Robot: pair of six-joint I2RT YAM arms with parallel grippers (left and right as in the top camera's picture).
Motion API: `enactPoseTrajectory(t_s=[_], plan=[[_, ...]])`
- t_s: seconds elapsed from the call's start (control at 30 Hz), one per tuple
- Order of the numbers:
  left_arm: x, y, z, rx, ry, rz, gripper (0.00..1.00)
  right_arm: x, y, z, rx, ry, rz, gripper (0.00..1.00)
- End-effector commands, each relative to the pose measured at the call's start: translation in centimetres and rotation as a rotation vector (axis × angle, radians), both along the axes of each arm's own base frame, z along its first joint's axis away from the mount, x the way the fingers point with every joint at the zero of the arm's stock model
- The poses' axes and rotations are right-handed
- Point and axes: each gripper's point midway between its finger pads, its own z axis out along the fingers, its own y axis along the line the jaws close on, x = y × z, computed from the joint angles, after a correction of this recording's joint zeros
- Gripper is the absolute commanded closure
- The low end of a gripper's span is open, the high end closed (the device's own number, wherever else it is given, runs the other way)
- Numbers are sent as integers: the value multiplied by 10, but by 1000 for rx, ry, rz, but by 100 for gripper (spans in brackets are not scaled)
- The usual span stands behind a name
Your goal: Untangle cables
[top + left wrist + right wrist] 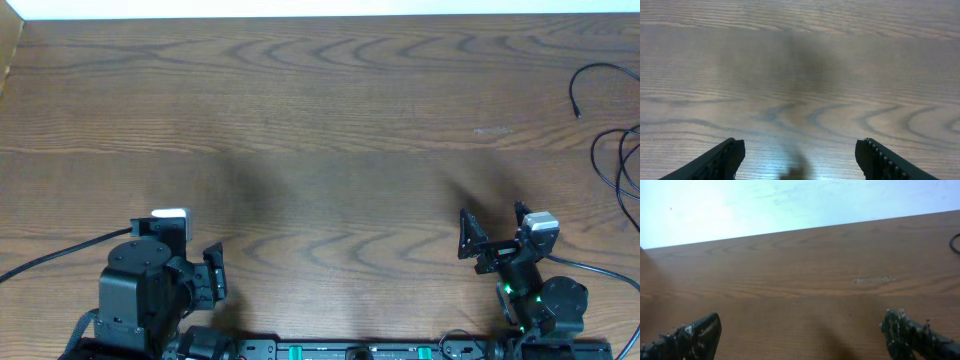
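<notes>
The cables [622, 150] lie at the table's far right edge as thin black loops. One loose end with a small plug tip [578, 112] points toward the table's middle. A short arc of cable [955, 244] shows at the right edge of the right wrist view. My right gripper [494, 228] sits low at the front right, well short of the cables, and in the right wrist view the right gripper [802, 327] is open over bare wood. My left gripper [800, 150] is open at the front left, far from the cables, with nothing between its fingers.
The brown wooden table [320, 130] stretches ahead of both arms. Thicker black arm wiring trails off at the front left [40, 262] and front right [600, 270]. A pale scuff mark [874, 280] marks the wood ahead of the right gripper.
</notes>
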Motion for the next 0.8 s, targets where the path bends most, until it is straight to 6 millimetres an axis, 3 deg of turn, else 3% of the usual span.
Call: enactPoseTrajectory(t_s=[0.0, 0.17, 0.3, 0.6, 0.77], plan=[[1, 1, 1, -5, -9, 10, 23, 0, -2, -1, 9, 1, -13, 1], [5, 0, 5, -59, -28, 63, 24, 0, -2, -1, 9, 1, -13, 1], [31, -6, 8, -119, -113, 99, 23, 0, -2, -1, 9, 1, -13, 1], [72, -20, -56, -166, -132, 95, 24, 0, -2, -1, 9, 1, -13, 1], [78, -15, -76, -160, -130, 136, 23, 0, -2, -1, 9, 1, -13, 1]])
